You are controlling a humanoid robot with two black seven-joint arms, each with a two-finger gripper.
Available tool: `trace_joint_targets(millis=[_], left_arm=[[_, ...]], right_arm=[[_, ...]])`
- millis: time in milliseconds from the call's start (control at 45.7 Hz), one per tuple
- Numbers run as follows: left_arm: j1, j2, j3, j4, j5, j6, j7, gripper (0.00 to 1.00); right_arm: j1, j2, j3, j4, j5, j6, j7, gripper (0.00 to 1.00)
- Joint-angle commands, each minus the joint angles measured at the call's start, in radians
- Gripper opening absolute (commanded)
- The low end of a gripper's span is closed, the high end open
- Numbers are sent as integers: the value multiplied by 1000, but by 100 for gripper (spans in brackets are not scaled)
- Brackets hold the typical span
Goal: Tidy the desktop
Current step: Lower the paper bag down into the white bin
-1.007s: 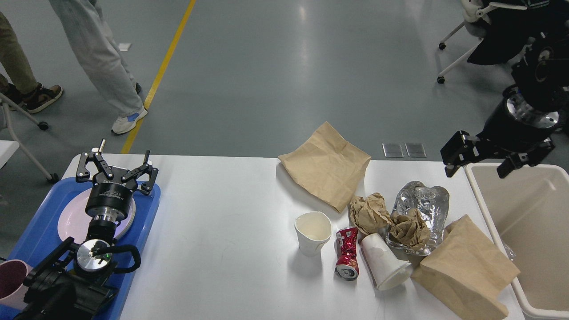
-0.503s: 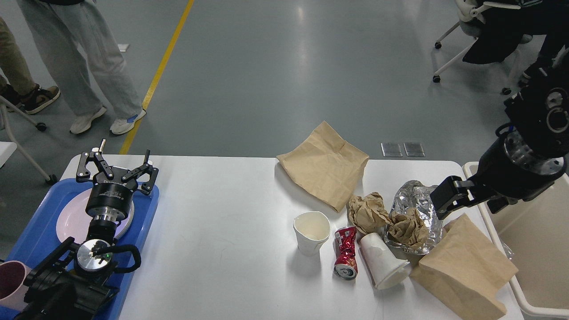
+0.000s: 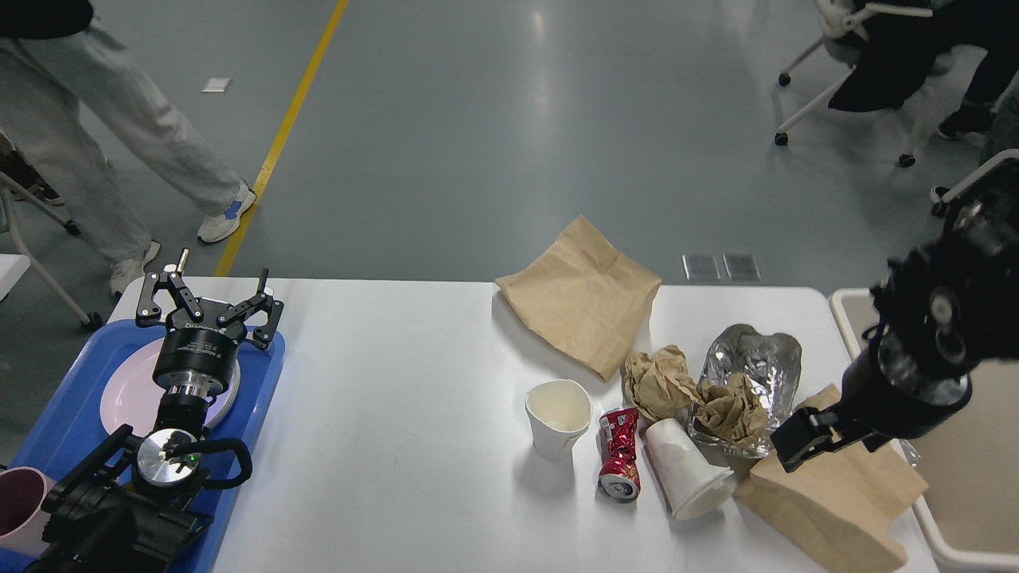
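The white desktop [image 3: 398, 414] carries litter on its right half: a flat brown paper bag [image 3: 585, 298], a crumpled brown paper ball [image 3: 659, 380], crinkled silver foil [image 3: 760, 354] with a second paper ball [image 3: 728, 410] on it, an upright white paper cup [image 3: 559, 414], a crushed red can [image 3: 620, 454], a white cup on its side [image 3: 689, 469] and a bulky brown paper bag [image 3: 828, 501]. My right gripper [image 3: 836, 439] is open, still well above that bulky bag. My left gripper [image 3: 208, 298] is open and empty above the blue tray's far end.
A blue tray [image 3: 64, 430] at the left edge holds a pink plate [image 3: 127, 390] and a pink cup [image 3: 20, 501]. A beige bin [image 3: 967, 485] stands off the table's right end. A person walks at the far left; office chairs stand at the far right.
My right arm has swung from above the bin's far corner down and toward me, ending over the bulky brown bag. The left arm has not moved. The person at the left walked on.
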Motion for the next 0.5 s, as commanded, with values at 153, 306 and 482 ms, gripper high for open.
trace_joint_targets(millis=[153, 306, 482], left_arm=[[0, 0, 0, 0, 0, 0, 0, 96], [0, 0, 0, 0, 0, 0, 0, 96], [0, 0, 0, 0, 0, 0, 0, 96]], right_arm=[[-386, 87, 6, -145, -67, -297, 1, 100], [-541, 150, 32, -329, -57, -313, -2, 100], [-629, 151, 37, -454, -45, -313, -3, 100]])
